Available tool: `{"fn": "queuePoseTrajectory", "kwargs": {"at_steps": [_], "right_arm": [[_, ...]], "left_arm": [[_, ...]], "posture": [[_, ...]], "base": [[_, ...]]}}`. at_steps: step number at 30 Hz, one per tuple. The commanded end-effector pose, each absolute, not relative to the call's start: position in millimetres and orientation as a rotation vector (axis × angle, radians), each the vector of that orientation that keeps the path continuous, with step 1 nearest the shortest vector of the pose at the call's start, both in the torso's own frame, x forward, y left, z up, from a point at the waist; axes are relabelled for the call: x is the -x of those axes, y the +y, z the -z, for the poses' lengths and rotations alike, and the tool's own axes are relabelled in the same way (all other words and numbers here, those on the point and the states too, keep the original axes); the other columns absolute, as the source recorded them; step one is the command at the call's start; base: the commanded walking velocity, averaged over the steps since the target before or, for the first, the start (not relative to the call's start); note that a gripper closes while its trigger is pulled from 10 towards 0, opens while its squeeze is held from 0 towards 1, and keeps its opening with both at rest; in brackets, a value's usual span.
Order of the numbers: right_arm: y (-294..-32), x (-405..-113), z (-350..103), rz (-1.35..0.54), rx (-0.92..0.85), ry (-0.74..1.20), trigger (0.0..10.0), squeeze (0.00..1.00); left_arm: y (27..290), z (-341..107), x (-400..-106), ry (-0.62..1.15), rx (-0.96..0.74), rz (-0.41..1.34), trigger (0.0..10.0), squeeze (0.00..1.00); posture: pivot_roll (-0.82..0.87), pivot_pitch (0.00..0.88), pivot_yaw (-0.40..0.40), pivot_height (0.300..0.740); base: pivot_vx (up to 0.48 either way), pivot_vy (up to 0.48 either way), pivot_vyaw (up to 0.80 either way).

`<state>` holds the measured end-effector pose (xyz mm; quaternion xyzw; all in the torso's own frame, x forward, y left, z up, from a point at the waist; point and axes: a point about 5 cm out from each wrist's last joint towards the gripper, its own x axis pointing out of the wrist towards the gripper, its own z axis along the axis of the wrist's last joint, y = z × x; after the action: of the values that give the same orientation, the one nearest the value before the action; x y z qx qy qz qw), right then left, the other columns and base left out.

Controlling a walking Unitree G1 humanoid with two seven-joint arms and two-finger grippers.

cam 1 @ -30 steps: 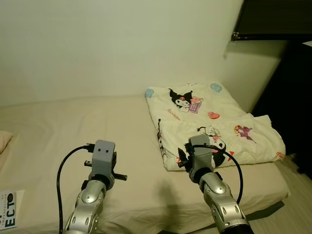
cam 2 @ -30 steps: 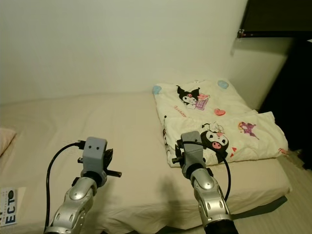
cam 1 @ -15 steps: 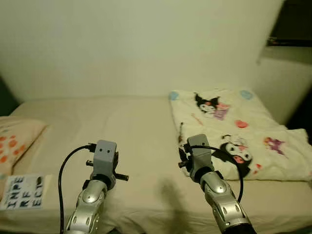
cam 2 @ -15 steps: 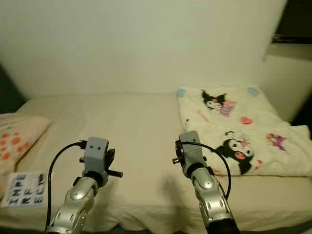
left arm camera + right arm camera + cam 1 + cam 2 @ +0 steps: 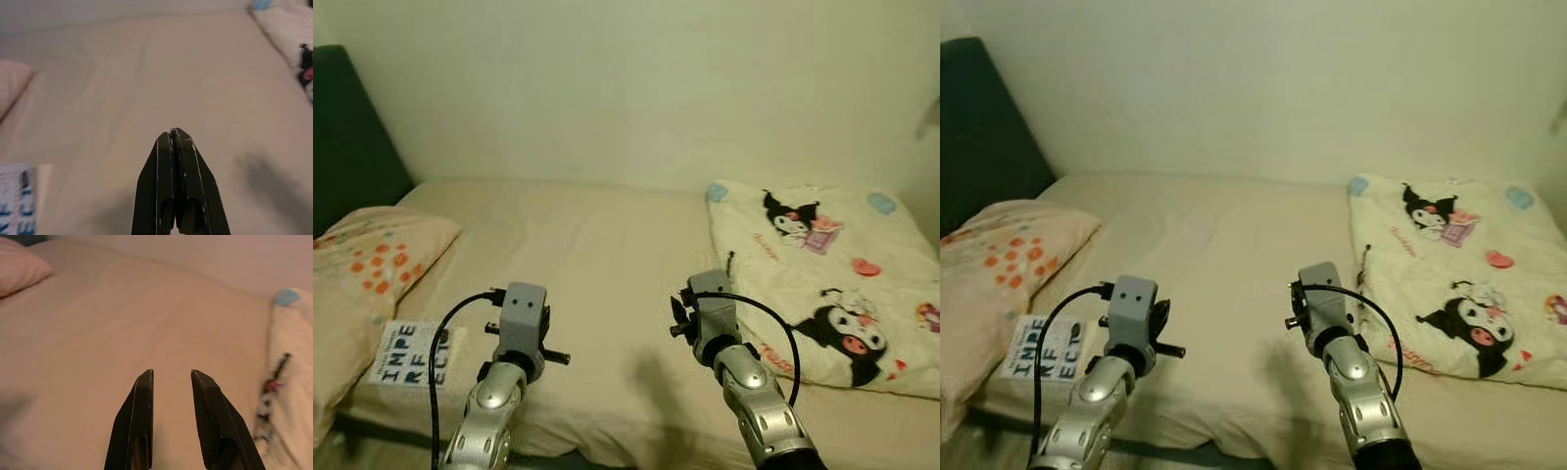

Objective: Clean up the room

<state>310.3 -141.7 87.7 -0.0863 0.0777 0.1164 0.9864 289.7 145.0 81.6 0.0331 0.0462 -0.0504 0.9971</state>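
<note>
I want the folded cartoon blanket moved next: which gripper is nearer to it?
Right. The right gripper hovers over the bare sheet just beside the folded blanket's near edge; the left gripper is farther off, toward the pillow side of the bed.

A folded white blanket (image 5: 842, 274) printed with black cartoon characters lies flat on the bed's right side. A pale pillow (image 5: 367, 279) with orange spots rests at the left end. Beside it lies a lettered paper (image 5: 411, 354), perhaps a booklet.

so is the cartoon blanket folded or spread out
Folded: the blanket lies as a compact layered stack on the right part of the bed.
</note>
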Motion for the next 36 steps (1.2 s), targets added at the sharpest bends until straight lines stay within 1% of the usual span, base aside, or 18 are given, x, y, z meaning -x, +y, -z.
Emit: {"fn": "queuePoseTrajectory", "kwargs": {"at_steps": [1, 16, 19, 25, 36], "right_arm": [[-140.1, -310.9, -90.6, -0.234, 0.169, 0.138, 10.0, 0.0], [-138.7, -312.1, -91.4, -0.239, 0.168, 0.137, 10.0, 0.0], [-142.2, -311.7, -89.7, -0.201, 0.104, 0.15, 10.0, 0.0], [-144.2, -311.0, -89.1, -0.196, 0.113, 0.15, 10.0, 0.0], [-144.2, -310.5, -88.6, -0.187, 0.11, 0.154, 10.0, 0.0]], "left_arm": [[147.0, -79.6, -289.1, 0.105, -0.075, 0.101, 10.0, 0.0], [148.0, -80.8, -287.8, 0.095, -0.079, 0.111, 10.0, 0.0], [146.5, -80.8, -287.9, 0.1, -0.093, 0.13, 10.0, 0.0], [144.5, -81.3, -288.0, 0.1, -0.101, 0.146, 10.0, 0.0], [143.1, -81.6, -288.7, 0.104, -0.1, 0.157, 10.0, 0.0]], "posture": [[-0.1, 0.028, -0.011, 0.723], [-0.09, 0.019, -0.016, 0.723], [-0.09, 0.023, -0.016, 0.723], [-0.1, 0.032, -0.009, 0.723], [-0.1, 0.034, -0.005, 0.723]], "base": [[0.0, 0.0, 0.8], [0.0, 0.0, 0.8], [0.0, 0.0, 0.0], [0.0, 0.0, 0.0], [0.0, -0.439, 0.0]]}}
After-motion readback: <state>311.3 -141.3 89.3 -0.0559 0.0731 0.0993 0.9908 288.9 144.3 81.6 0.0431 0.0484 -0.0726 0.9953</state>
